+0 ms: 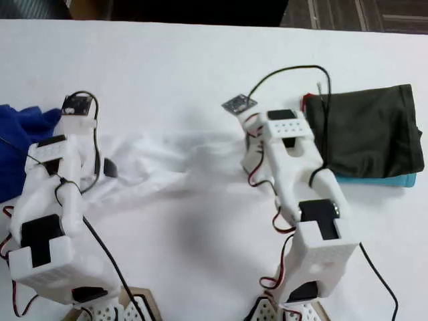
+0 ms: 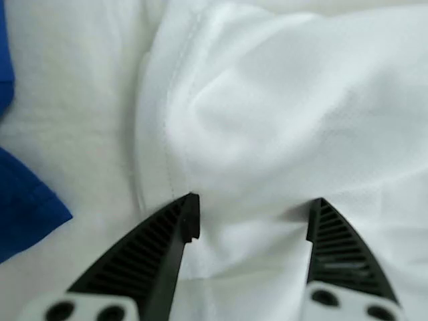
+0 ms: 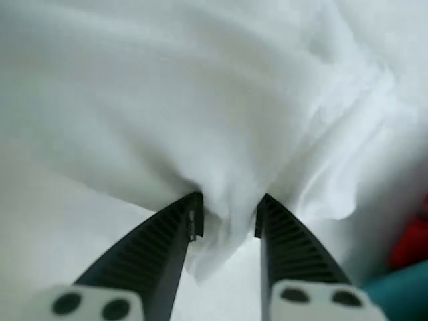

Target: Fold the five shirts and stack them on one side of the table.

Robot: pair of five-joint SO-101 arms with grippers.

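A crumpled white shirt (image 1: 160,160) lies on the white table between the two arms. In the left wrist view my left gripper (image 2: 254,217) is open, its black fingers standing wide apart over a fold of the white shirt (image 2: 267,120). My right gripper (image 3: 227,214) is shut on a bunched edge of the white shirt (image 3: 200,107), with cloth pinched between its fingers. A blue shirt (image 1: 17,144) lies heaped at the table's left edge, beside the left arm. At the right, a folded dark shirt (image 1: 371,130) rests on a folded teal shirt (image 1: 391,179).
The table (image 1: 200,60) stretches bare and white toward the back. Cables trail from both arms, one looping beside the dark shirt. The blue shirt's edge (image 2: 23,214) lies close to the left gripper.
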